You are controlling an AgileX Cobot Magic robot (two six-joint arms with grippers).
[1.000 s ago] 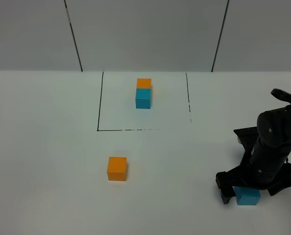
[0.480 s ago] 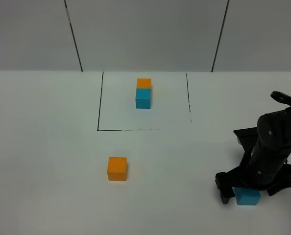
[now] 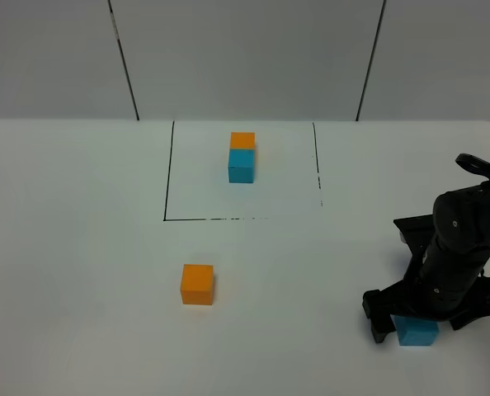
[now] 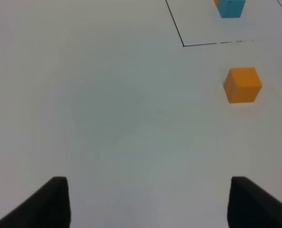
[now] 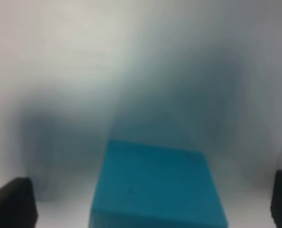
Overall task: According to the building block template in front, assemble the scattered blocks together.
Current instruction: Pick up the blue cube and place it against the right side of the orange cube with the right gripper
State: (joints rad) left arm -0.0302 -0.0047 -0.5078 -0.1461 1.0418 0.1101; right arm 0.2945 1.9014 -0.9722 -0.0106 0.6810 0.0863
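Orange block (image 3: 197, 284) and cyan block (image 3: 416, 331) lie unjoined, well apart on the worktop (image 3: 80, 247) near the template (image 3: 242, 157), so all assembly remains; right claw (image 3: 418, 323) is spread around the cyan block without pinching it, and left claw (image 4: 148, 190) is spread and empty.

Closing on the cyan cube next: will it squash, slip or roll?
The cyan cube looks rigid, with crisp edges, so it probably won't squash. Its flat sides lie between the open jaws of the right gripper, so the grip should seat well. Matte faces suggest little slip; sitting flat on the table, it would likely slide, not roll.
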